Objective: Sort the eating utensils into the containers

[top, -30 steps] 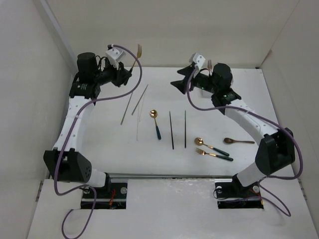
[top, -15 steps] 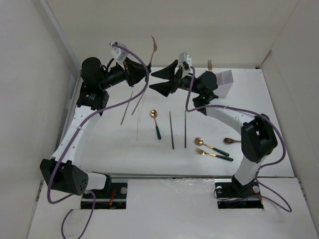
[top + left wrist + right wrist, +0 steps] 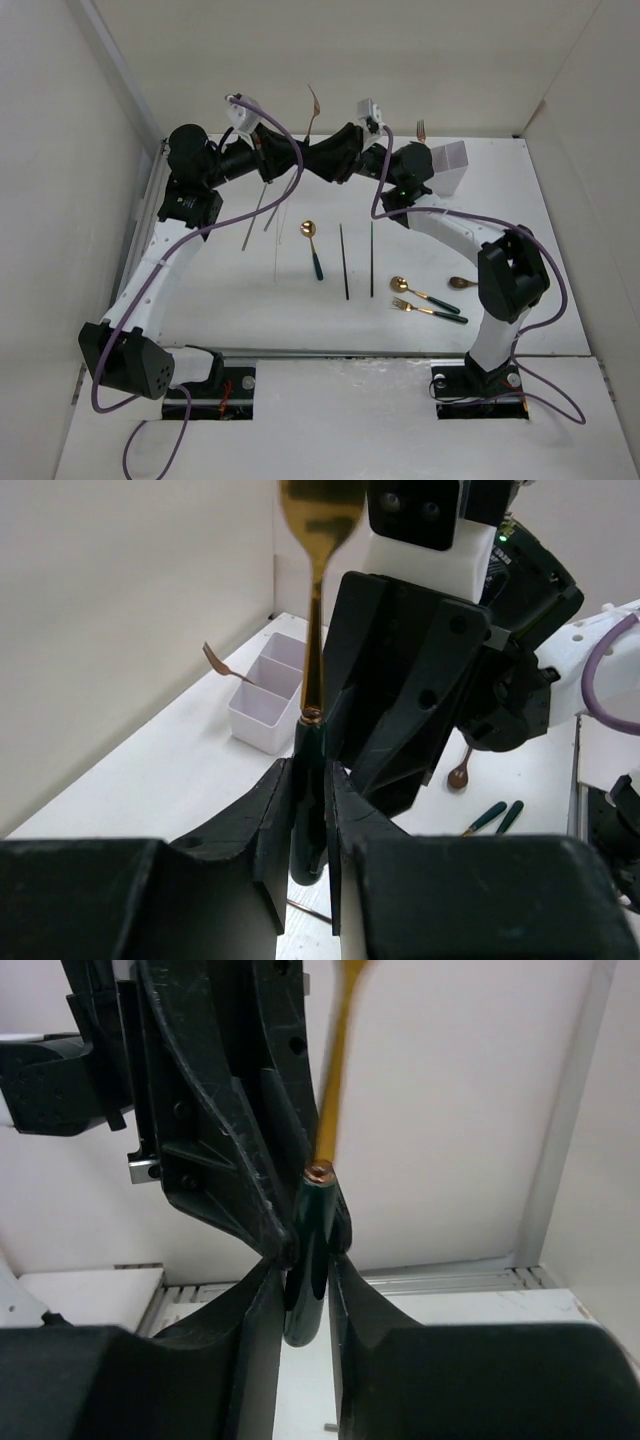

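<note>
Handover in mid-air: left hand [image 3: 310, 785] and right hand [image 3: 308, 1272] both clamp the green-handled gold fork [image 3: 312, 650]. Next, likely: left lets go, right carries it to the white holder [image 3: 256, 725].

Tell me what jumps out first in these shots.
The two grippers meet in mid-air over the far side of the table. The left gripper and the right gripper both clamp the dark green handle of one gold utensil, which sticks up between them. To their right stands the white holder with a single gold fork in it, while loose cutlery lies on the table in front.
</note>
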`<action>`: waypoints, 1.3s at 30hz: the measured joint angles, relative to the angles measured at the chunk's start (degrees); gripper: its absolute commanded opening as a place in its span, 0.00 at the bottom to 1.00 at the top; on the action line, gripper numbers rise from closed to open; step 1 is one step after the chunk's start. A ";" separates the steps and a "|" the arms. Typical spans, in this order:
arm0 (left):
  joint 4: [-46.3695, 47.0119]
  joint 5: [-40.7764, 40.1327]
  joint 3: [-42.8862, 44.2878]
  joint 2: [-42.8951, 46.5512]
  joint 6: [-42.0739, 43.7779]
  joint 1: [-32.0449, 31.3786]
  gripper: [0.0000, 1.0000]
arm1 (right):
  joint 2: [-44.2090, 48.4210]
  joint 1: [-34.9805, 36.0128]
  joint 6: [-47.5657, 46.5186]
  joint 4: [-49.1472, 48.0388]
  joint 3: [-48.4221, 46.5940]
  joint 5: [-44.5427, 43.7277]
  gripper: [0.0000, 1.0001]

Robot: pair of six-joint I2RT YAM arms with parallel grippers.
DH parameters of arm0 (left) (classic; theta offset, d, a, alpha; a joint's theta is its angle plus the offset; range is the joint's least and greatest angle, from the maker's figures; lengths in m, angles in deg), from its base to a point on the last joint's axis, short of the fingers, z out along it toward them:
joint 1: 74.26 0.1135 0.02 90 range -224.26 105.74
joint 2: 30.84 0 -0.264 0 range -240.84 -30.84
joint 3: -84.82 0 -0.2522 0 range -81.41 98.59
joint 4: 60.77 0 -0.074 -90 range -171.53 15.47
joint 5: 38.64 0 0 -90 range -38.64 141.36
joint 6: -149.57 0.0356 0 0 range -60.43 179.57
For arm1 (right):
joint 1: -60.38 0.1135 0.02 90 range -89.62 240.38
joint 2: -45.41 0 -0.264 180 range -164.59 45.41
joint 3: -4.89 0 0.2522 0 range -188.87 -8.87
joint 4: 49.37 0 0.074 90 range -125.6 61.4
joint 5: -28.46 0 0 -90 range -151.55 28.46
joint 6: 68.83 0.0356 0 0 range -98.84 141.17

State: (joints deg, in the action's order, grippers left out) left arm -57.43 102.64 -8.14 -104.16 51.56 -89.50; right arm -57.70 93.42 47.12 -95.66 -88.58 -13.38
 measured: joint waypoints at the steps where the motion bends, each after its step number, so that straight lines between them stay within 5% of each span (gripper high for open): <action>1: 0.13 0.07 0.00 0.00 0.07 -0.04 0.00 | -0.04 0.02 0.17 -0.13 -0.02 -0.15 0.21; 6: 0.37 -0.15 -0.20 0.00 0.17 0.02 0.00 | -0.66 -0.11 1.16 -0.46 -0.44 -0.20 0.00; 7: 0.46 -0.15 -0.22 0.00 0.15 0.02 0.10 | -0.68 -0.13 1.27 -0.50 -0.46 -0.17 0.00; 11: 0.70 -0.74 -0.28 0.04 -0.17 -0.09 0.99 | -0.81 -0.07 1.09 -1.01 -0.24 -0.15 0.00; 17: -2.58 -4.74 -0.44 0.17 0.87 -0.20 1.00 | -0.09 -3.93 -1.49 1.92 2.99 -2.25 0.00; 28: -7.98 -21.44 -3.85 3.48 6.14 0.87 1.00 | 3.74 -30.12 -22.95 26.86 11.06 -21.38 0.00; 39: -9.40 -25.42 -7.26 3.76 7.48 1.03 1.00 | -3.23 -33.77 -30.75 33.14 9.66 -28.89 0.00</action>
State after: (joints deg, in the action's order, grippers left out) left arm -66.83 77.22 -15.40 -100.40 59.04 -88.48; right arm -60.93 59.65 16.37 -62.52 -78.92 -42.28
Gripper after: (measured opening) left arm 0.993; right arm 0.245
